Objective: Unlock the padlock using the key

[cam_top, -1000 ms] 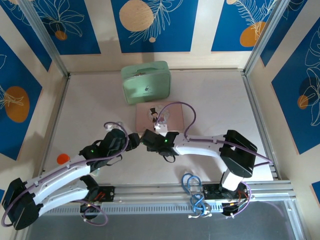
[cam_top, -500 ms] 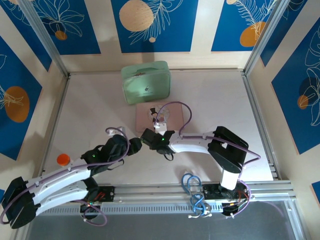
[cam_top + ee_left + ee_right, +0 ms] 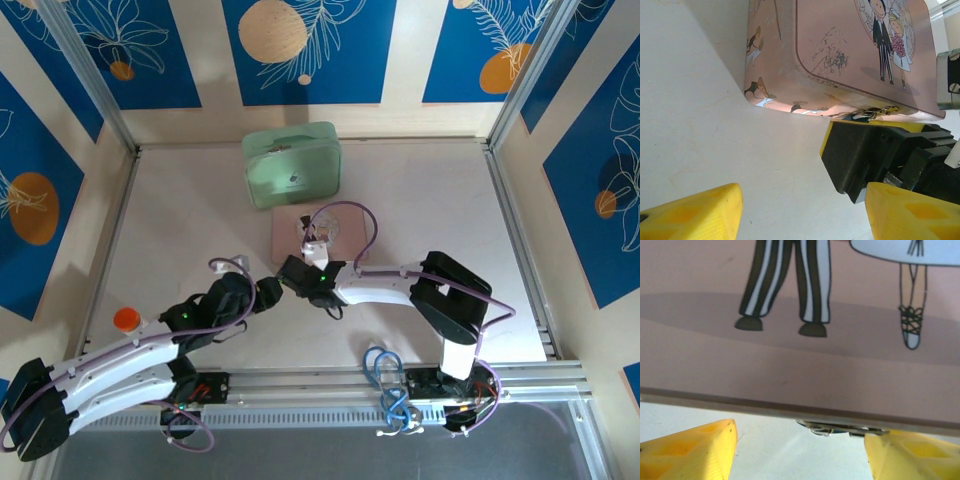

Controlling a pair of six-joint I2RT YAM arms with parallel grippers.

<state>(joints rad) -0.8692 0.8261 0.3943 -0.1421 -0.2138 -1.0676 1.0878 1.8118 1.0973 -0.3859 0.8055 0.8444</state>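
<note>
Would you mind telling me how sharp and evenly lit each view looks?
Top external view: sharp and evenly lit. Left wrist view: the pink box is crisp and throws a grey shadow to its left, while the yellow left fingertips are soft. Right wrist view: close and slightly blurred, the right fingertips softest.

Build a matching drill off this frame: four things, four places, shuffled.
Things:
1. mint-green case
2. pink illustrated box
3. padlock
4. blue cable coil

Places:
A. near edge, between the two arm bases
B. far centre of the table
C. hanging at the pink box's near side
D. mid-table, just nearer than the green case

Pairs: 1-B, 2-D, 3-C, 4-A
</note>
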